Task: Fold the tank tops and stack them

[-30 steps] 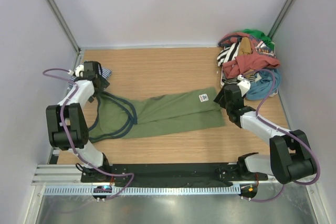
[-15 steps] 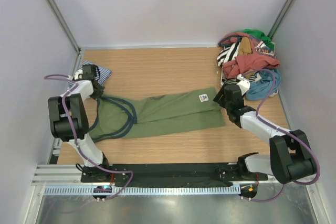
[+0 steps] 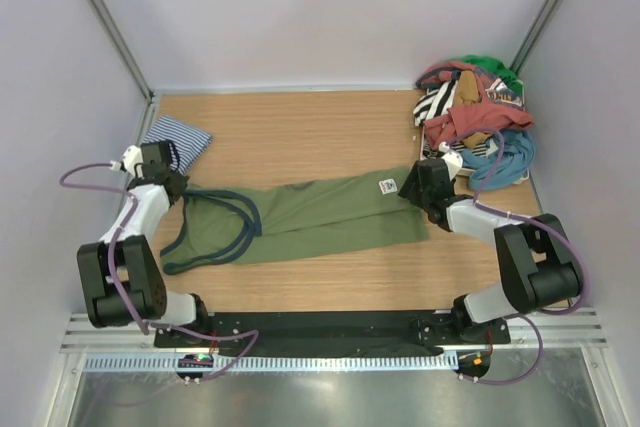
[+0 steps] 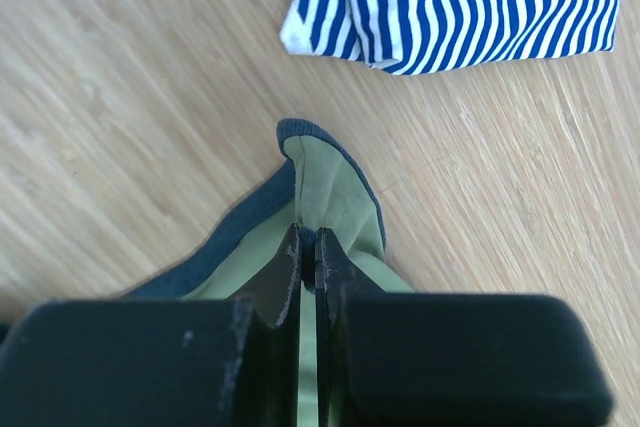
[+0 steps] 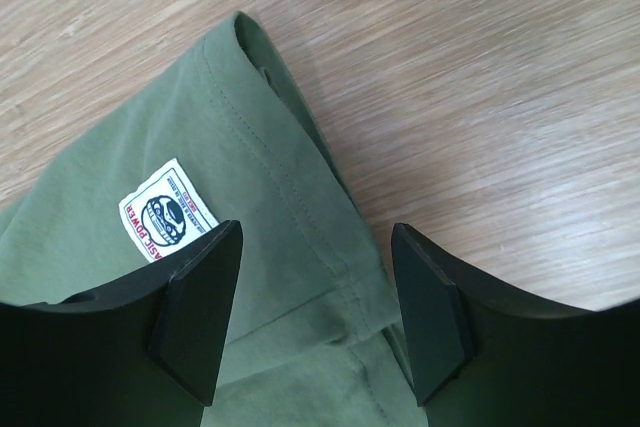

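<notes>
Olive-green with navy trim, the green top (image 3: 320, 217) lies flat across the middle of the table (image 3: 300, 127), straps to the left and hem to the right. The left claw (image 3: 168, 183) is clamped on the tip of one strap. Its wrist view shows the two fingers (image 4: 285, 272) pressed together, with pale green cloth and the navy edge pinched between them.

A second ago this claw sat farther back, over the striped top (image 3: 178, 135). It has since drawn toward the near edge, and its elbow has swung down and outward. The striped top now lies uncovered and folded at the far left of the table. It is just beyond the held strap, and the wrist view shows bare wood between the two.

The right claw (image 3: 412, 190) stands with its jaws wide apart over the hem's right corner. One finger (image 5: 195, 312) is on either side of that corner, and the white label (image 5: 165, 222) is close by the left one. Whether the fingers touch the cloth cannot be told. This claw has edged slightly left since the earlier frame, and its elbow has pulled in toward the table.

The green top has barely shifted. The pile (image 3: 475, 112) of mixed clothes in the far right corner lies as before.
</notes>
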### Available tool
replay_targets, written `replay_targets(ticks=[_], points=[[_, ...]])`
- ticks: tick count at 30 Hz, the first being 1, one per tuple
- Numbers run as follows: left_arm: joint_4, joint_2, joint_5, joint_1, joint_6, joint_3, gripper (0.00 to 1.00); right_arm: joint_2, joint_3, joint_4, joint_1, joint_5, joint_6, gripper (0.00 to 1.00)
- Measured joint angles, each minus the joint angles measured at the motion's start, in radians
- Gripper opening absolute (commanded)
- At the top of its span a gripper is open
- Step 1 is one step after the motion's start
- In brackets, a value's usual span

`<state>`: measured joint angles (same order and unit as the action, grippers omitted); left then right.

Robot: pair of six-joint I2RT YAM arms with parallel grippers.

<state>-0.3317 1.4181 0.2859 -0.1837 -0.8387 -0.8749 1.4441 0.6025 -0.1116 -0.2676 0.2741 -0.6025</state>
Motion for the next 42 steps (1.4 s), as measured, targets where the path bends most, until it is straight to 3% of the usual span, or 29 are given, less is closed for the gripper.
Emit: replay_targets(ticks=[7, 15, 20, 23, 24, 25, 27, 34, 38, 39, 42], points=[[-0.002, -0.103, 0.042, -0.009, -0.024, 0.074, 0.0, 0.063, 0.044, 0.024, 0.0, -0.005, -0.001, 0.65], [0.001, -0.081, 0.027, -0.117, -0.048, 0.128, 0.02, 0.064, 0.05, 0.056, -0.001, 0.014, -0.007, 0.61], [0.002, -0.026, 0.019, -0.128, -0.047, 0.126, 0.05, 0.064, 0.05, 0.06, -0.001, 0.013, -0.007, 0.58], [0.003, -0.025, 0.019, -0.128, -0.046, 0.126, 0.18, 0.064, 0.05, 0.061, -0.001, 0.011, -0.006, 0.59], [0.003, -0.026, 0.019, -0.128, -0.046, 0.126, 0.53, 0.064, 0.05, 0.061, -0.001, 0.01, -0.006, 0.61], [0.002, -0.026, 0.018, -0.128, -0.037, 0.126, 0.64, 0.064, 0.05, 0.061, -0.001, 0.01, -0.006, 0.62], [0.003, -0.027, 0.016, -0.129, -0.04, 0.126, 0.7, 0.063, 0.05, 0.063, -0.001, 0.01, -0.006, 0.65], [0.001, -0.13, -0.014, -0.127, -0.047, 0.14, 0.74, 0.038, 0.05, 0.063, -0.005, 0.014, -0.003, 0.65], [-0.014, -0.246, -0.046, -0.097, -0.096, 0.202, 0.91, 0.035, 0.057, 0.089, -0.055, 0.051, 0.007, 0.71], [-0.031, -0.265, -0.047, -0.087, -0.115, 0.219, 0.99, 0.035, 0.063, 0.098, -0.073, 0.063, 0.01, 0.72], [-0.118, -0.296, -0.038, -0.071, -0.181, 0.243, 1.0, 0.035, 0.085, 0.109, -0.115, 0.09, 0.022, 0.74]])
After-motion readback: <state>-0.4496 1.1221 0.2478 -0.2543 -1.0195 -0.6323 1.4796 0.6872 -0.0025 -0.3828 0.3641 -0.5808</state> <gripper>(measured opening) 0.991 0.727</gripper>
